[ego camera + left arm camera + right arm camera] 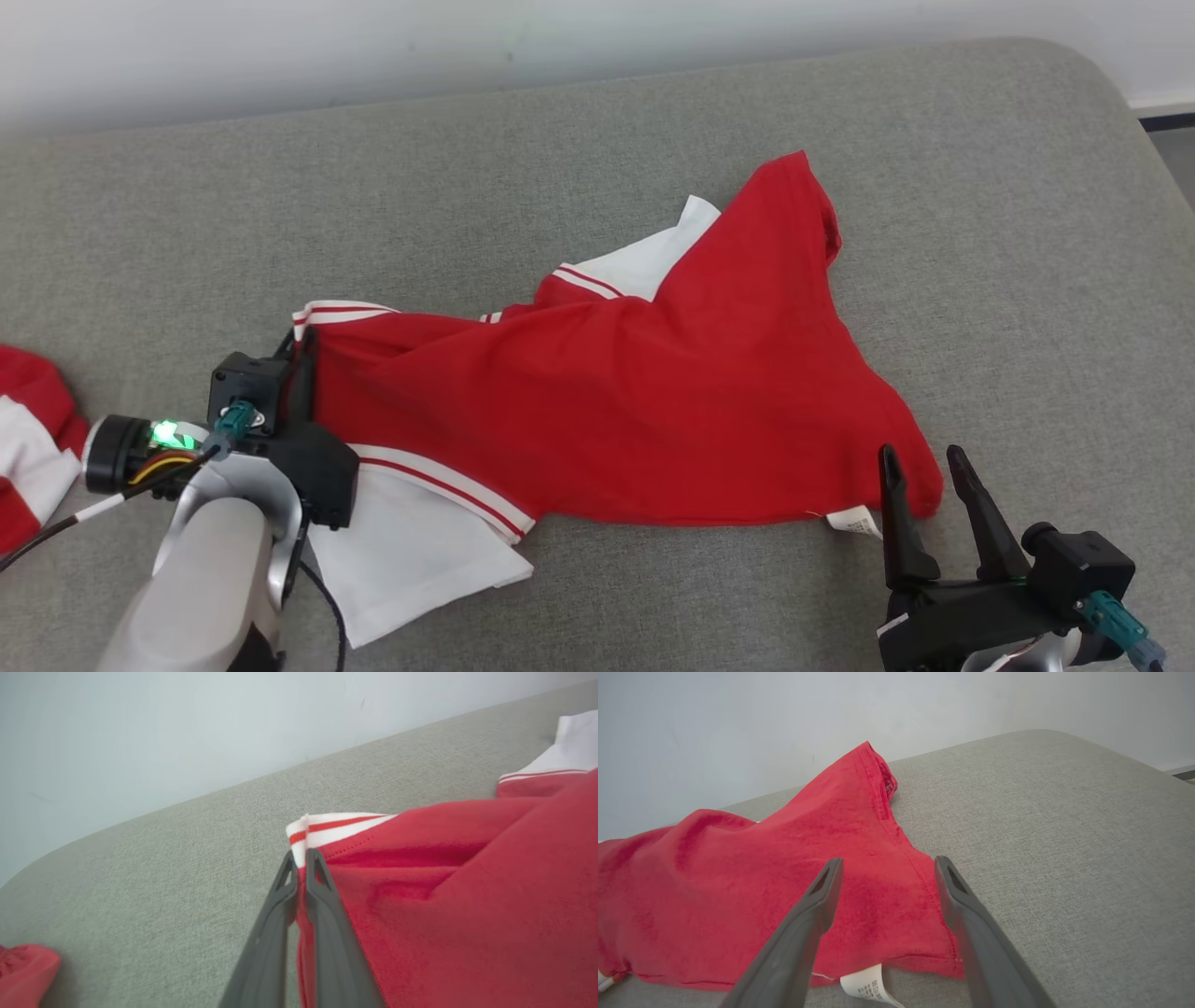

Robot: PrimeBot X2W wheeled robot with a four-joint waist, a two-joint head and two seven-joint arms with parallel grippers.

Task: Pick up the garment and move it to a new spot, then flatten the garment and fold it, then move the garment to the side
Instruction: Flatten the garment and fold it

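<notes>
— What does your head camera give?
— The red garment (616,401) lies rumpled across the grey cushion (980,233). My left gripper (301,350) sits at its striped left edge. My right gripper (924,457) hovers at its lower right corner, beside the white label (854,521). Another red-and-white cloth (28,420) lies at the far left.
— And the left wrist?
— My left gripper (301,856) is pinched tight on the garment (467,905), just below its white striped band (336,828).
— The right wrist?
— My right gripper (888,863) stands wide, holding nothing. Its fingers straddle the garment (784,872) at its corner, with the label (866,984) between them.
</notes>
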